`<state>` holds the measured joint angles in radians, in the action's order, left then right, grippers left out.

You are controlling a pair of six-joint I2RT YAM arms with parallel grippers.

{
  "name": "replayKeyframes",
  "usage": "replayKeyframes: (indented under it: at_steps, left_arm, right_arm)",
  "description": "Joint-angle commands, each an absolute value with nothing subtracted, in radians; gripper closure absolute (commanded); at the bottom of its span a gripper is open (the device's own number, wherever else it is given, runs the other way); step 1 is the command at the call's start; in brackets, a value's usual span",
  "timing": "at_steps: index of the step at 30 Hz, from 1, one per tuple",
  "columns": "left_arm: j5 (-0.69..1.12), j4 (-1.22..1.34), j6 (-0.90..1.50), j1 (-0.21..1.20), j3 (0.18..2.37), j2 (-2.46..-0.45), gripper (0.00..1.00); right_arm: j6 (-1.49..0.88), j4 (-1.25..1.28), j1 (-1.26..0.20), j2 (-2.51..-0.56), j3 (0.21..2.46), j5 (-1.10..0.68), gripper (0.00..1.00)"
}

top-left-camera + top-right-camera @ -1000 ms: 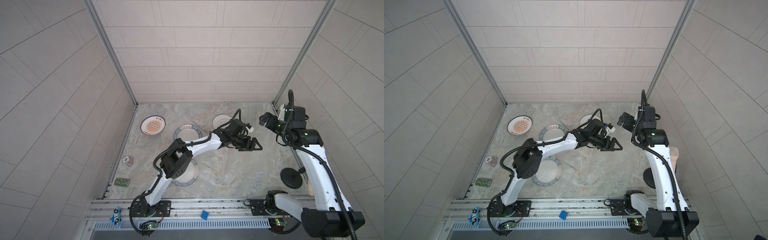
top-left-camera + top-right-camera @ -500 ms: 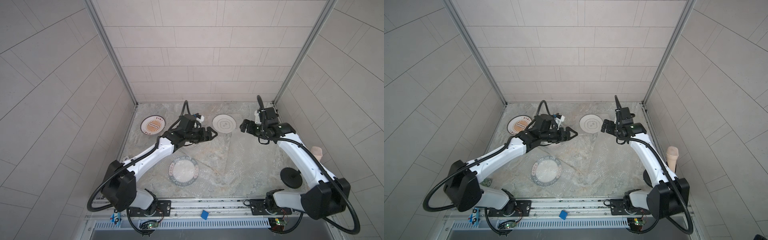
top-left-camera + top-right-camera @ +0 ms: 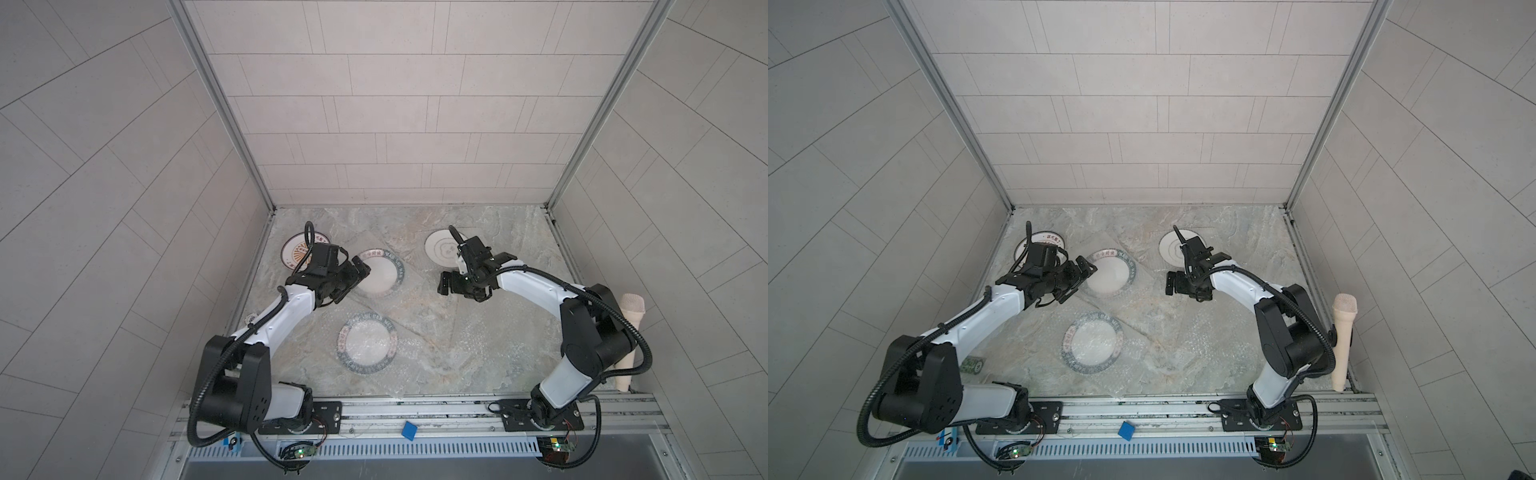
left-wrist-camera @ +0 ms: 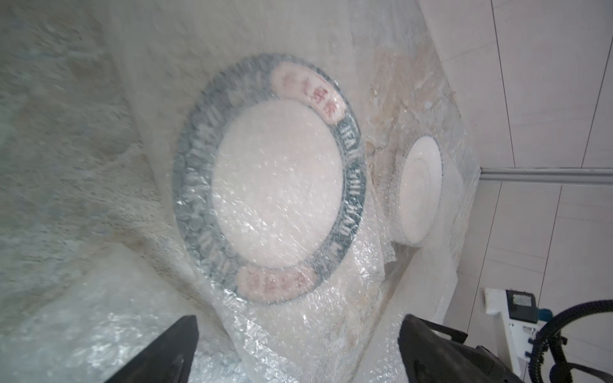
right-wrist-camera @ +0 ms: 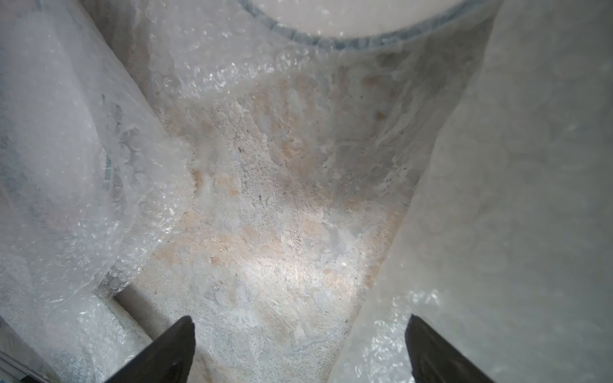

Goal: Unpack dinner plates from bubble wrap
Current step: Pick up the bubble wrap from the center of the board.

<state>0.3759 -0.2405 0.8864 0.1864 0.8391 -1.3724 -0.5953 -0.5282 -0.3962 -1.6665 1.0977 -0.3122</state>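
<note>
Four plates down on the table (image 3: pixel 515 249). The far green-rimmed plate (image 3: pixel 380 272) sits left of centre, and the left wrist view shows it blurred under dimpled bubble wrap (image 4: pixel 298 318), with red lettering in pale panels on its rim. The near green-rimmed plate (image 3: pixel 368 345) lies closer to the rail, also under wrap, and clear rumpled sheets spread to its right across the middle of the table. Back left, the sunburst plate (image 3: pixel 297 255) is half hidden behind the left arm. Back and right of centre, the grey-ringed plate (image 3: pixel 440 247) lies flat, partly behind the right arm.

Now the left claw (image 3: pixel 352 279): it's over the left edge of the far green-rimmed plate, jaws spread wide, nothing between them, wrap loose beneath. The right claw (image 3: pixel 444 284) hangs over the middle of the table, between that plate and the grey-ringed one, jaws just as wide and empty. Its wrist view shows bare table between the fingers (image 5: pixel 166 351), wrap rising on both sides and a green rim at the frame's edge. A pinkish microphone is by the right wall, and a small green roll (image 3: pixel 973 365) lies near the left arm's base
</note>
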Motion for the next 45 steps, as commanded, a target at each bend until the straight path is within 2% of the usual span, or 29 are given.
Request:
replayKeyframes:
  at_steps: [1,10,16,22,26,29,40,45]
  left_arm:
    - [0.36,-0.236,0.891,0.145,0.844,-1.436,0.04]
    - [0.281,-0.22,0.85,0.132,0.937,-1.627,0.12]
    - [0.291,-0.151,0.87,0.131,0.947,-1.703,0.31]
    - [0.303,-0.117,0.877,0.123,0.959,-1.753,0.46]
    - [0.305,-0.102,0.88,0.12,0.964,-1.776,0.61]
    - [0.314,-0.084,0.887,0.118,0.963,-1.786,0.71]
    - [0.437,-0.019,0.905,0.093,0.985,-1.716,0.91]
    - [0.475,-0.107,0.844,0.08,1.049,-1.636,0.97]
  right_arm:
    - [-0.603,-0.504,-0.387,-1.68,1.071,-0.309,0.0]
    - [-0.597,-0.503,-0.34,-1.681,1.034,-0.304,0.0]
    - [-0.587,-0.506,-0.34,-1.65,1.043,-0.326,0.0]
    - [-0.568,-0.498,-0.342,-1.623,1.065,-0.384,0.0]
    - [-0.563,-0.491,-0.342,-1.599,1.071,-0.426,0.0]
    - [-0.557,-0.498,-0.342,-1.582,1.079,-0.432,0.0]
    - [-0.524,-0.548,-0.337,-1.563,1.123,-0.424,0.0]
    - [-0.545,-0.534,-0.286,-1.551,1.168,-0.534,0.0]
